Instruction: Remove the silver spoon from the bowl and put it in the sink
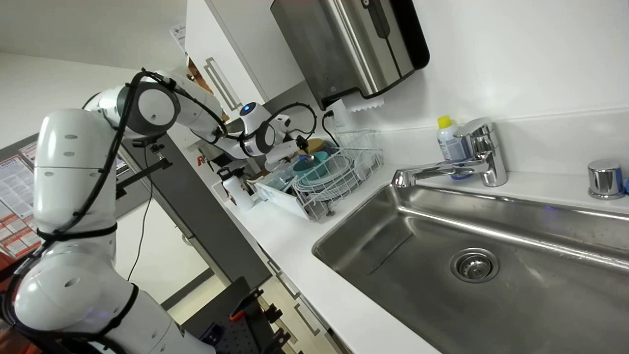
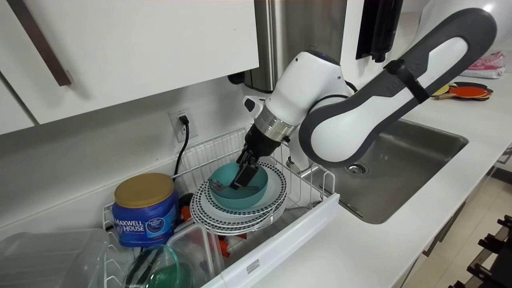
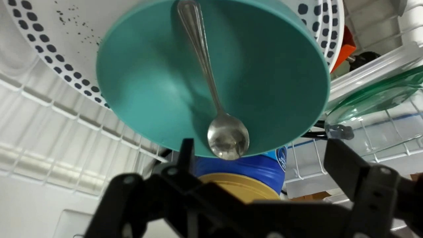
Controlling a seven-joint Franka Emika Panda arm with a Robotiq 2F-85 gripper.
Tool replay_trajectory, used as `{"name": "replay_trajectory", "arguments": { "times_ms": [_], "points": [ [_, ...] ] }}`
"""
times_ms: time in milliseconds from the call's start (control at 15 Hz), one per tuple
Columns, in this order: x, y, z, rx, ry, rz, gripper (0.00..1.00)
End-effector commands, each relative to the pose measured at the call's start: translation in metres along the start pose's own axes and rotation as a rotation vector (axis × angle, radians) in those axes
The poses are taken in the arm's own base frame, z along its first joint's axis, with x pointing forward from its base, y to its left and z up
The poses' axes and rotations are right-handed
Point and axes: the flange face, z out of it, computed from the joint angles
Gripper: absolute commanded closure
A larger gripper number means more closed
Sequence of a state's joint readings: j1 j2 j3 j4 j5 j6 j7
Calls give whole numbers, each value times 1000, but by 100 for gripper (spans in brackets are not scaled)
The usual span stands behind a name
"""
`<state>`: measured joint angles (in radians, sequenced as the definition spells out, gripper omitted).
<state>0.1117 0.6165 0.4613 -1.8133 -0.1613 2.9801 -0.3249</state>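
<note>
The teal bowl (image 3: 142,82) stands on stacked plates in the dish rack; it shows in both exterior views (image 1: 309,168) (image 2: 240,200). The silver spoon (image 3: 228,137) lies inside it, its round head at the bowl's rim nearest the jaws in the wrist view and its handle running to the opposite side. The spoon also shows in an exterior view (image 2: 217,184). My gripper (image 3: 261,148) is open, its fingers apart with nothing held. In an exterior view the gripper (image 2: 240,182) is over the bowl, close to the spoon; contact cannot be told. The steel sink (image 1: 417,305) lies beside the rack.
White dish rack (image 2: 276,240) holds dotted plates (image 2: 276,188), a blue coffee can (image 2: 146,216) with a tan lid, and clear containers (image 2: 52,256). A chrome faucet (image 1: 452,167) stands at the sink's back edge. A paper towel dispenser (image 1: 354,44) hangs above.
</note>
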Motion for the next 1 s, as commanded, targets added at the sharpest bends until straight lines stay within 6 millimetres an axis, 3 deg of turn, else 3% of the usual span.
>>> {"name": "replay_trajectory", "arguments": {
  "times_ms": [0, 467, 933],
  "points": [
    [1, 0, 1, 0, -1, -1, 0],
    [4, 11, 22, -47, -25, -153, 0],
    [13, 16, 45, -43, -38, -196, 0]
  ]
}}
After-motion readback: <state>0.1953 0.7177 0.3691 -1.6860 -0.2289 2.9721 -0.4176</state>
